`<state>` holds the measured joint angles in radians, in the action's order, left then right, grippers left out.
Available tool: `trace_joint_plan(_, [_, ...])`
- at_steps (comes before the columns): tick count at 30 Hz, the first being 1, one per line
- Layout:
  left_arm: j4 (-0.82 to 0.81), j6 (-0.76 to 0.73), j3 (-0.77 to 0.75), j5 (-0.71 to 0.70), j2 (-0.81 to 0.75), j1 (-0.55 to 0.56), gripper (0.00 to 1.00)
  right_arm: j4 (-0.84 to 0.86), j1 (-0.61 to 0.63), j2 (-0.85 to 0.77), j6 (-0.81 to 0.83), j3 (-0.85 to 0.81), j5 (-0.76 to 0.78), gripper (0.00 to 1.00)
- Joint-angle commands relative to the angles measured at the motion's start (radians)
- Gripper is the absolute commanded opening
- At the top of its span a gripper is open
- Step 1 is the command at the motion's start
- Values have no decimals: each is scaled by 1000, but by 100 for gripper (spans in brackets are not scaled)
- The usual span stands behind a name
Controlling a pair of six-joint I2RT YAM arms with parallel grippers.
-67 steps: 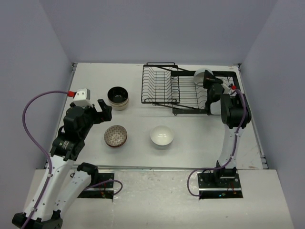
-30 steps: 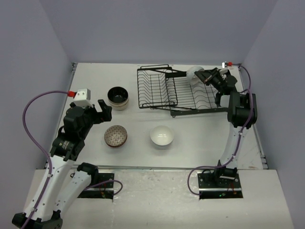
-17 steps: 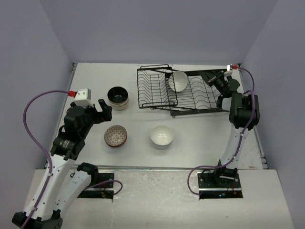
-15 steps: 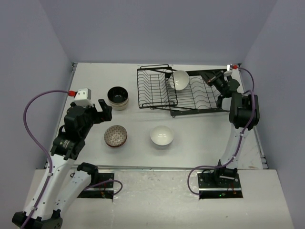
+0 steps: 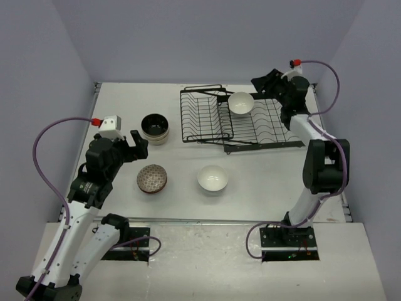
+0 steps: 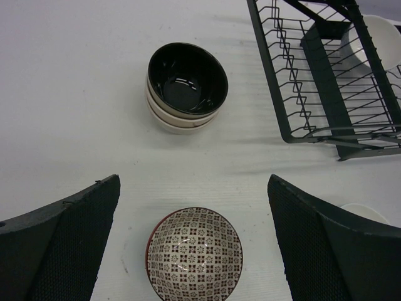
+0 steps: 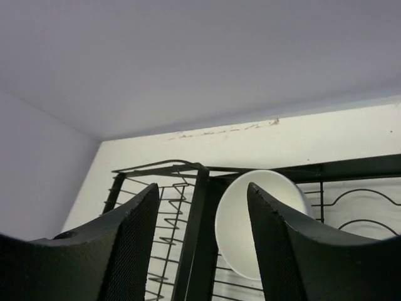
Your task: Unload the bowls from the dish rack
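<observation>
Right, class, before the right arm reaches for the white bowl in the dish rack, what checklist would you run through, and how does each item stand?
1. Open and empty right pincer: ok.
2. Clear sight of the white bowl from the right wrist: ok.
3. Steady seat of the white bowl in the dish rack: cannot tell.
4. Open left pincer, away from the rack: ok.
5. Unloaded dish rack: not ok, the white bowl sits in it.
</observation>
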<state>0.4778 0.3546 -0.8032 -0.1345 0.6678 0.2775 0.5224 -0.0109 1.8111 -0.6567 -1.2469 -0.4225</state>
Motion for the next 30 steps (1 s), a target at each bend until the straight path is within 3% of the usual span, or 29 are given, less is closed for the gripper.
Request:
trace_joint_plan(1, [-48, -20, 10, 10, -2, 5, 100, -425, 69, 23, 239, -150, 255, 60])
trace_joint_plan(4, [-51, -20, 12, 10, -2, 5, 100, -648, 103, 92, 275, -273, 378, 63])
trace_joint_plan(12, [-50, -20, 12, 16, -5, 5, 100, -777, 135, 165, 287, -379, 563, 66])
trace_joint_plan(20, [-51, -20, 12, 16, -7, 5, 100, -965, 134, 298, 315, -557, 489, 64])
trace_joint_plan(23, [-51, -20, 13, 18, -8, 5, 100, -1056, 132, 350, 318, -652, 470, 61])
trace_joint_plan(28, [-50, -20, 12, 19, -13, 5, 100, -1070, 126, 363, 304, -657, 478, 42])
trace_joint_plan(30, [-50, -20, 12, 21, -13, 5, 100, -1084, 123, 373, 301, -667, 476, 40])
